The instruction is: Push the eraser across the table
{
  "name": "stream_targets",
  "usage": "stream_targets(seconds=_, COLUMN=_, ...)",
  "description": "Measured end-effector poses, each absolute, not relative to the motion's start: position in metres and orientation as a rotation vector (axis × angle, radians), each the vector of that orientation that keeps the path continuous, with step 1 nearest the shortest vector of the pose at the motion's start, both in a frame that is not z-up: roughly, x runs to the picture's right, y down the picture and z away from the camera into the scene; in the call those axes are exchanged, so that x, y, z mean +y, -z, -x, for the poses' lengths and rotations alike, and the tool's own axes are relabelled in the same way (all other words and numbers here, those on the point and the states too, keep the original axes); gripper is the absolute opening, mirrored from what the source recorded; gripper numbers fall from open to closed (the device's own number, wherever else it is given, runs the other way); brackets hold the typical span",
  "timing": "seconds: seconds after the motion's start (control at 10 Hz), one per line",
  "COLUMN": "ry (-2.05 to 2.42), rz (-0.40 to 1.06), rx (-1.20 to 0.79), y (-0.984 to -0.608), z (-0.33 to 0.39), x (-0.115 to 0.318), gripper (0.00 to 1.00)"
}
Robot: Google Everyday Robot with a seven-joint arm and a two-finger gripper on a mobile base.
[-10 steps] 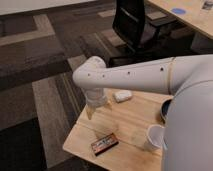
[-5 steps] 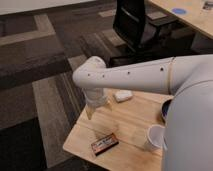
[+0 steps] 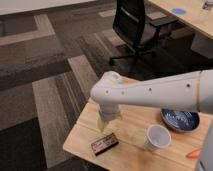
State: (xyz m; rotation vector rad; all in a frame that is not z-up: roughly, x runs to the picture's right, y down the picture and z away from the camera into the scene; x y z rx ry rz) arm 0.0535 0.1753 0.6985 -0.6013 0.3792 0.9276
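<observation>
The small black rectangular eraser with an orange-and-white label (image 3: 104, 143) is seen lying flat near the front edge of the light plank-wood surface (image 3: 82, 134). The hand (image 3: 102, 125) is held just above and behind it. A push toward the near edge could tip it off; a white paper cup (image 3: 157, 137) nearby could be struck.

Single high view, angled down over arm onto table (image 3: 85, 131), claw (image 3: 102, 125) central.
</observation>
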Motion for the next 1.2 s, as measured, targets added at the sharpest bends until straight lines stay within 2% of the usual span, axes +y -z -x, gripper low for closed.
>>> stream_targets(seconds=0.5, ry=-0.954, rz=0.591, rx=0.413, y=-0.711, z=-0.115, x=0.204, gripper=0.65)
stream_targets(seconds=1.2, ry=-0.986, rz=0.563, rx=0.441, y=-0.741, z=-0.125, x=0.211, gripper=0.65)
